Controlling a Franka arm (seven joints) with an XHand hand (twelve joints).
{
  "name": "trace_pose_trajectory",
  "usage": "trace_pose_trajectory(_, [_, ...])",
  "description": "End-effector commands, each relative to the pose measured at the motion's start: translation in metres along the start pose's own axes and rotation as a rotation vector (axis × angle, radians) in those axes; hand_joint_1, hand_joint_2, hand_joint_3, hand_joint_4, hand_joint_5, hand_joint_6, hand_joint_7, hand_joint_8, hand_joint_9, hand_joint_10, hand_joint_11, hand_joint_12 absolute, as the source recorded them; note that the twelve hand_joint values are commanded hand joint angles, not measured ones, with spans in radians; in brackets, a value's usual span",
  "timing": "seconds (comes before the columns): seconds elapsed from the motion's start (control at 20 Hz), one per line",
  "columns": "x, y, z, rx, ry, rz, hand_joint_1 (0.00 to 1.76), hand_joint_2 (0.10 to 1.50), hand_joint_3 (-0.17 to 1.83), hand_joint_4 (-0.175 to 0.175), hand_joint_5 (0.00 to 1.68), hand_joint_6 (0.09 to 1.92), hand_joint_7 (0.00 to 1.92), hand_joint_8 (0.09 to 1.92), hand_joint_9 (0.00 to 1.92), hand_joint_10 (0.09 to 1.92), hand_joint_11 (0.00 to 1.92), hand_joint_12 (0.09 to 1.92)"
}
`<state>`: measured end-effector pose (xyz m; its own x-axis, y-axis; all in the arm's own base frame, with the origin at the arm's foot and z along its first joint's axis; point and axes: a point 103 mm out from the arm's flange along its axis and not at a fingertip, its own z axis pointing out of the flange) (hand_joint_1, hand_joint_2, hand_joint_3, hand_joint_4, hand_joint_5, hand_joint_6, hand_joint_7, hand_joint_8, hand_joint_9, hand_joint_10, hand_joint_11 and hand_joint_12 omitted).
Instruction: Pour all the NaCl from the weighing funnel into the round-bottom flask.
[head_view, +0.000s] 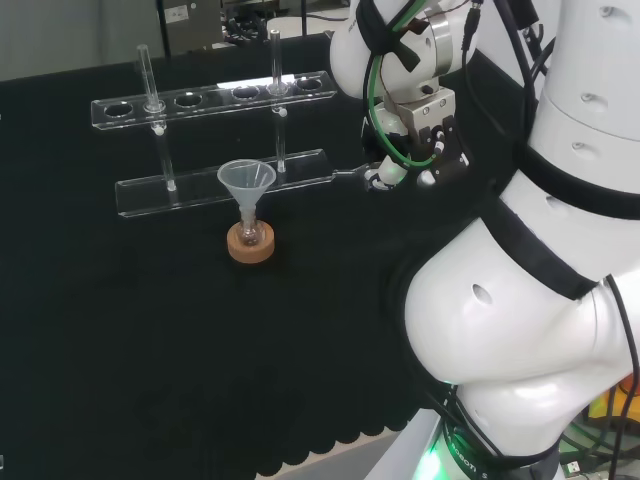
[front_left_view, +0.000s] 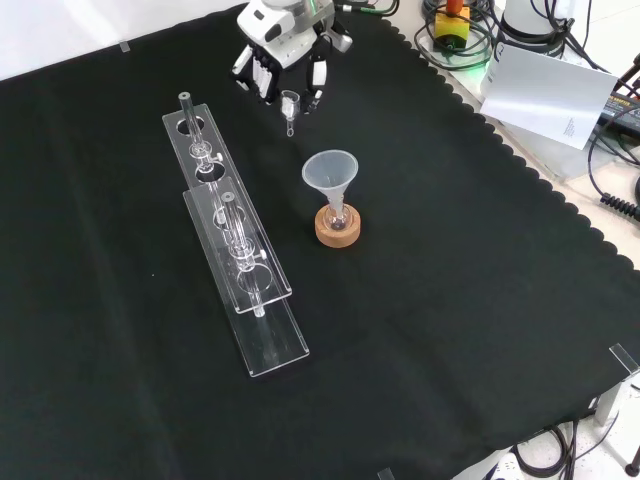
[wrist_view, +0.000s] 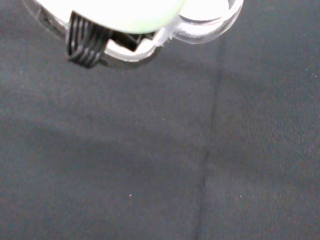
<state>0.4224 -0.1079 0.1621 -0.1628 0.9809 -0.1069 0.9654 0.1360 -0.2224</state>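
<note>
Clear smooth rack (front_left_view: 247, 270), conical funnel (front_left_view: 330, 172)

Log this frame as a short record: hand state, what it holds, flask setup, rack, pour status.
hand: hand curled round a small clear weighing funnel
hand position: front view, above and left of the flask, apart from it
flask: round-bottom flask on cork ring, plastic funnel in its neck
rack: clear tube rack, left of flask in front view
pour: not yet begun
</note>
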Motion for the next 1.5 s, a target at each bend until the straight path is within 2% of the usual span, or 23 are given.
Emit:
trace_pose_trajectory(0.05, [0.018,-0.033,-0.027,0.005,-0.046,-0.008,1.29,0.73,0.60,-0.175,1.16,0.82,1.21,0.79,1.19,0.47,0.43,1.28])
trace_pose_trajectory(0.4, [0.022,-0.043,-0.055,-0.006,-0.049,-0.024,1.29,0.72,0.60,-0.175,1.16,0.82,1.21,0.79,1.20,0.47,0.42,1.27])
trace_pose_trajectory(0.7, [0.027,-0.041,-0.069,0.013,-0.072,-0.037,1.29,0.72,0.60,-0.175,1.16,0.82,1.21,0.79,1.20,0.47,0.43,1.28])
trace_pose_trajectory(1.05, [0.054,-0.033,-0.077,0.029,-0.113,-0.064,1.29,0.72,0.61,-0.175,1.16,0.82,1.21,0.79,1.20,0.47,0.44,1.28])
trace_pose_trajectory(1.5, [0.072,-0.023,-0.087,0.046,-0.141,-0.085,1.29,0.72,0.61,-0.175,1.17,0.82,1.21,0.79,1.20,0.46,0.47,1.27])
